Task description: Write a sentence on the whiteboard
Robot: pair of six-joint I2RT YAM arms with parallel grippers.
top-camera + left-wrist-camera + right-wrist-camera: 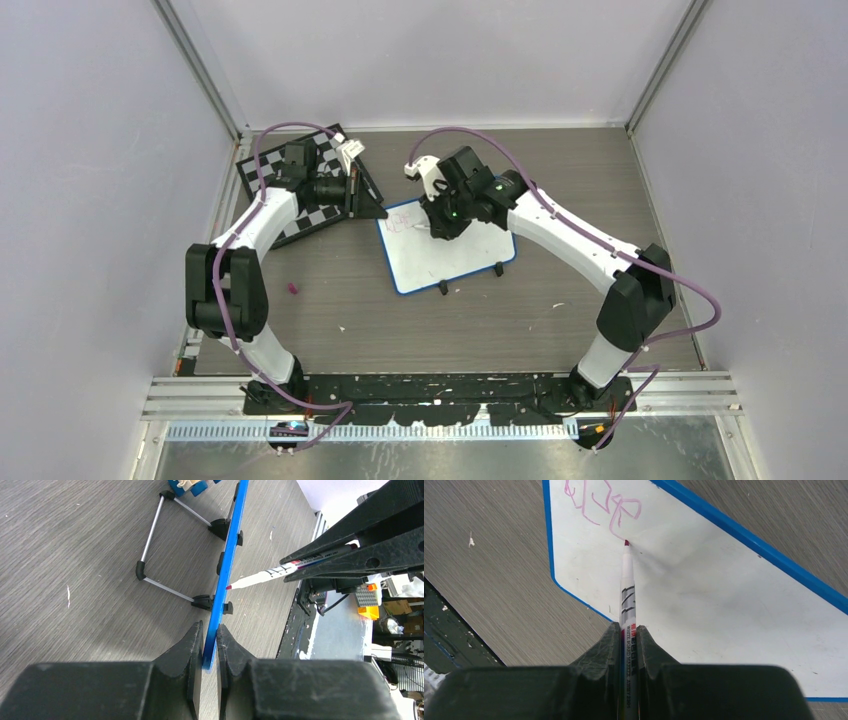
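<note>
The left arm (pixel 265 225) and right arm (pixel 560 235) share white link shells and bulky black joint housings on black bases. A purple cable (pixel 262 150) loops along each. The left gripper (pixel 210 630) and right gripper (pixel 628 630) have matte black, wedge-shaped fingers (pixel 187 647). A green light (pixel 453 212) glows at the right wrist.

To me the white rectangular whiteboard (pixel 724 605) reads smooth and faintly glossy, its thin blue frame plastic. The grey wood-grain table top (pixel 75 555) looks matt and finely streaked. The slim white plastic marker (pixel 627 580) is slick. The stand's thin silvery metal rods (pixel 151 535) shine softly. My left gripper (pixel 210 627) has matt, slightly grainy black plastic fingers (pixel 187 650).
</note>
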